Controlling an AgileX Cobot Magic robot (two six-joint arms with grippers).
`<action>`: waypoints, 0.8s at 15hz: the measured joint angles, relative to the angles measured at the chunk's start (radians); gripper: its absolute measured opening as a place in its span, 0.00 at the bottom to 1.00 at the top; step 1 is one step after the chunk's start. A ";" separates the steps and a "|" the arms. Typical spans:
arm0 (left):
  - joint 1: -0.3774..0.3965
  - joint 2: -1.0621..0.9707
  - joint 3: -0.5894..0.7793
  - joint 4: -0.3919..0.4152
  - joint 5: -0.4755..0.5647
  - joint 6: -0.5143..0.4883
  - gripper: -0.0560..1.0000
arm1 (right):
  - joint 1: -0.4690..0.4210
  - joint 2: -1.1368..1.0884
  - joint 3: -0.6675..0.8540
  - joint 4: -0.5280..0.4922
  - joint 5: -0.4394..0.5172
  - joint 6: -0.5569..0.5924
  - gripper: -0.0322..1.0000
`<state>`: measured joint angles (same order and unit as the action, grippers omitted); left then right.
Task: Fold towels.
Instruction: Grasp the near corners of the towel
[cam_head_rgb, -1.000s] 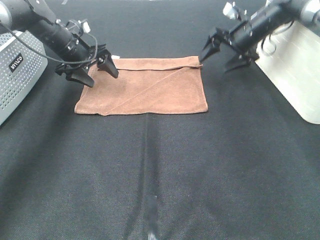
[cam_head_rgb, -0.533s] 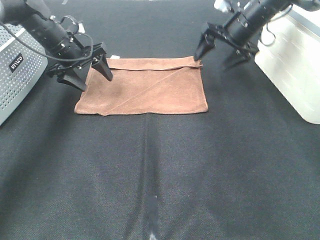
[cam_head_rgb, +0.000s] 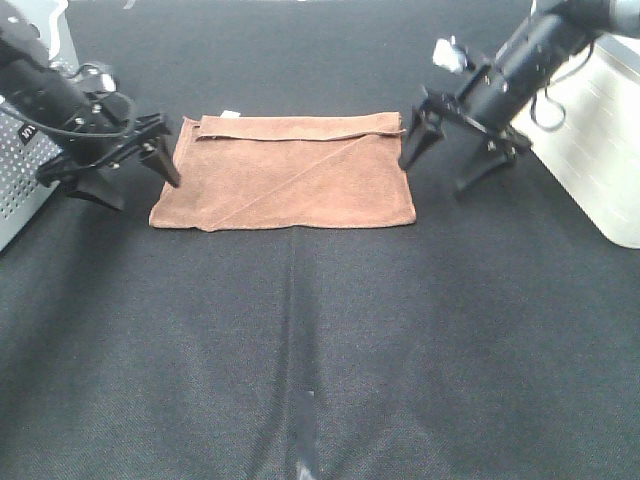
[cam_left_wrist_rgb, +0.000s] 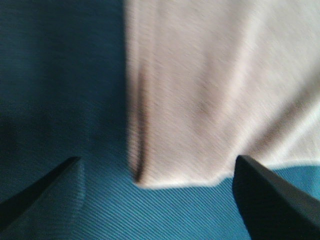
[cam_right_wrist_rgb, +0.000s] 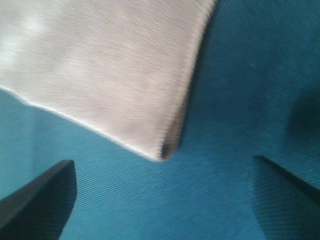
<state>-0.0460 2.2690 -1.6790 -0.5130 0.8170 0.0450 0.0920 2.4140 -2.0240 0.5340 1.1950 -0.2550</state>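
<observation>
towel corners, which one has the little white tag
The far left corner of the rust-brown towel: the white tag pokes out there; the other three show none.

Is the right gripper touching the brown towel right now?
Apart. The right wrist view shows a corner of the towel between the open fingers of the right gripper, with bare table cover separating it from both.

rust-brown towel, folded, flat
</observation>
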 joint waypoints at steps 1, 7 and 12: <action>-0.001 0.000 0.001 -0.013 -0.027 -0.001 0.78 | 0.000 0.001 0.014 -0.003 -0.020 -0.001 0.87; -0.035 0.040 0.002 -0.034 -0.091 0.018 0.78 | 0.000 0.037 0.024 -0.005 -0.074 -0.002 0.87; -0.035 0.076 -0.001 -0.071 -0.113 0.021 0.78 | 0.016 0.067 0.024 0.054 -0.126 -0.038 0.82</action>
<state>-0.0810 2.3450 -1.6800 -0.5840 0.7040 0.0660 0.1080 2.4810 -2.0000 0.5880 1.0690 -0.2930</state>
